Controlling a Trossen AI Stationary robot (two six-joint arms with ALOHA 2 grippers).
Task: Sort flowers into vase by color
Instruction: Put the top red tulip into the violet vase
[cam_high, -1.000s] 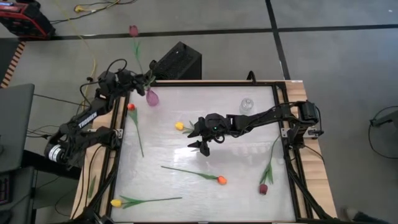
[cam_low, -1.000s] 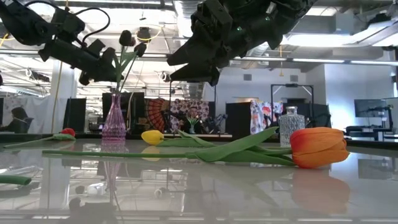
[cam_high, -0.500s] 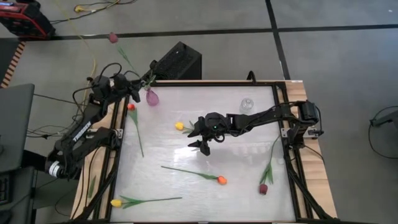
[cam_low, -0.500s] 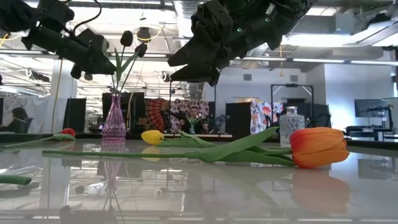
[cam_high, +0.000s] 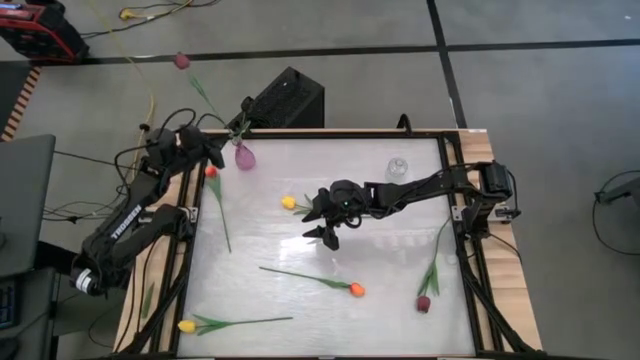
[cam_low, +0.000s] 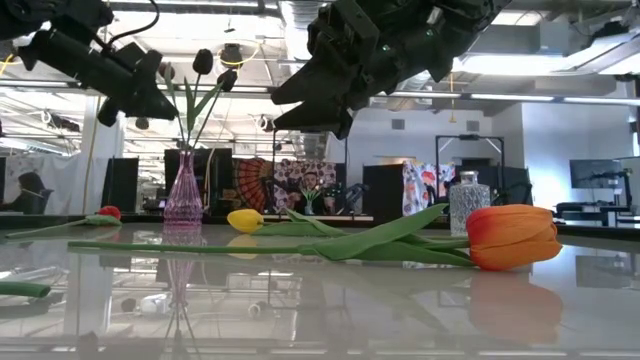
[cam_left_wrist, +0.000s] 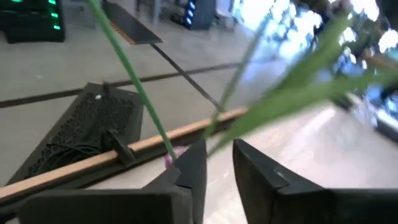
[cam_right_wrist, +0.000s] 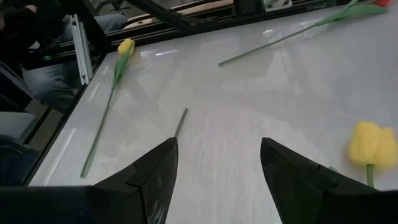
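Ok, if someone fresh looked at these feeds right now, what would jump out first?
Probably the pink vase at the table's far left corner, holding a maroon tulip that leans out past the edge, with the left gripper nearly closed beside it. Next, the right gripper hanging open over mid-table near a yellow tulip. In the low view, an orange tulip lies close up.

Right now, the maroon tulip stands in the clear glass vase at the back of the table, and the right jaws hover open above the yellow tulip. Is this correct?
Not quite. The maroon tulip stands in the pink vase, as the high view shows; the clear glass vase holds nothing. The right gripper does hover open by the yellow tulip.
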